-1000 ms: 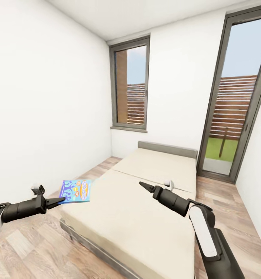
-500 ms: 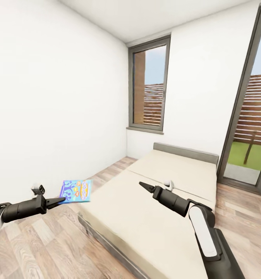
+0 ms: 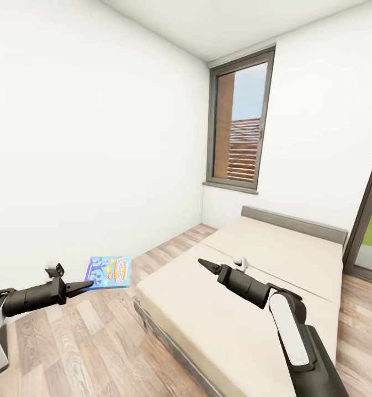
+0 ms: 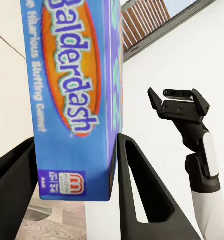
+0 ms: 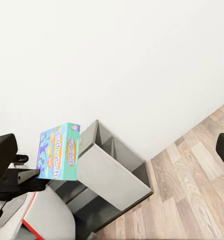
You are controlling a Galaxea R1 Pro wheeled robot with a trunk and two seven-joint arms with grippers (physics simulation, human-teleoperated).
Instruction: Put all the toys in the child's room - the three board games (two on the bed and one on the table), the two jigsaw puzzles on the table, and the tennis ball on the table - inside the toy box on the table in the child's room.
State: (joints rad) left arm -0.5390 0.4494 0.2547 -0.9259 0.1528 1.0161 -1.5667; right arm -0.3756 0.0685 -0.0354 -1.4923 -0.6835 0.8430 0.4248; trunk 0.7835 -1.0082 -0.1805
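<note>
A blue, colourfully printed board game [image 3: 108,271] lettered Balderdash [image 4: 72,90] hangs above the wood floor, with my left gripper [image 3: 84,285] shut on its edge. In the left wrist view the box sits between the two black fingers [image 4: 141,185]. The right wrist view shows the same box [image 5: 59,151] held out by my left gripper [image 5: 38,176]. My right gripper [image 3: 204,264] hovers over the bed [image 3: 274,259], a plain beige mattress, and stands open and empty [image 4: 177,96]. The toy box, tennis ball and jigsaw puzzles are out of view.
A white wall runs along the left, with a grey-framed window [image 3: 240,132] on the far wall. A grey open unit [image 5: 109,170] stands against the wall behind the held box, something red and white [image 5: 42,217] beside it. Wood floor [image 3: 97,342] lies between me and the bed.
The whole view has swung left: window and bed slid right in the picture and the glass door has nearly left it. Both arms keep their places, the left still holding the box.
</note>
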